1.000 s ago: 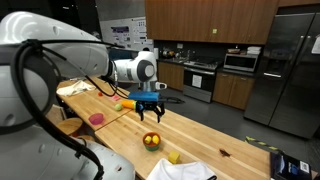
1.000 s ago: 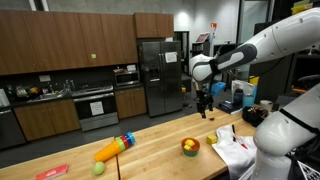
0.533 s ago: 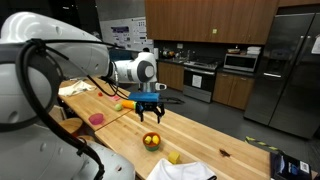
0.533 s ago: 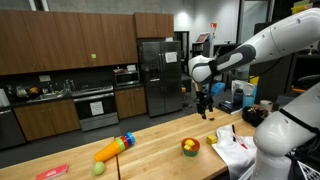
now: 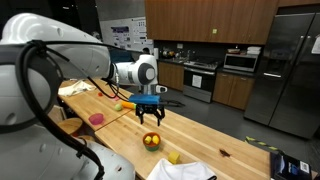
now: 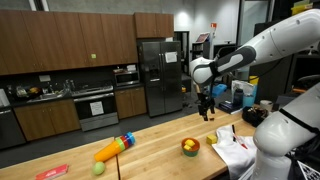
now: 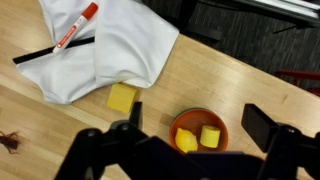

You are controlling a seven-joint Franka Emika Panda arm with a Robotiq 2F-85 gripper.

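Tool (image 5: 150, 118): jaws wide apart, nothing between them. Hangs above the bowl (image 7: 225, 125), clear of its rim, in both exterior views and the wrist view.

Bowl: small, orange, upright on the wooden table (image 7: 265, 90). Holds a lemon and a yellow block (image 7: 210, 136), side by side and touching.

Second yellow block (image 7: 122, 98): outside the bowl, flat on the table, just beside the edge of the white cloth (image 7: 120, 45) and near the bowl.

White cloth: crumpled, carrying a red marker (image 7: 76, 27) and a black strip (image 7: 45, 52).

Progress, as judged: a lemon and one block in, one block out, none in the tool. Left over is the lone block by the cloth, untouched.
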